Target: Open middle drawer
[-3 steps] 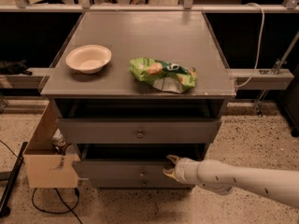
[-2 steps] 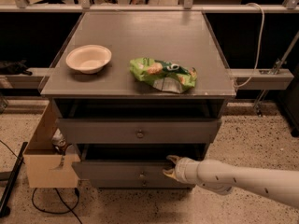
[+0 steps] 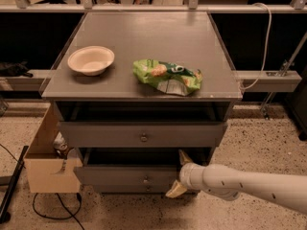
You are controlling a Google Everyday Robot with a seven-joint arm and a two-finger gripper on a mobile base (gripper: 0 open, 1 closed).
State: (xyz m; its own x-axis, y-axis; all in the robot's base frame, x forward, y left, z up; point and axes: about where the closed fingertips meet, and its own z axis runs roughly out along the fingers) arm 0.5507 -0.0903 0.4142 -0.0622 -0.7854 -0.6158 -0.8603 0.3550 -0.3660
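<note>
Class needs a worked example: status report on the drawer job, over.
Claw at middle drawer front, right end. Drawer partly out. Nothing seen ahead of it; cardboard box sits at its left.

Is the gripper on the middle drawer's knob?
No: the gripper is at the right end of the middle drawer, well right of its knob.

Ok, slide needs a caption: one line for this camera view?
Two-finger gripper on a white arm at the right end of the partly open grey middle drawer.
</note>
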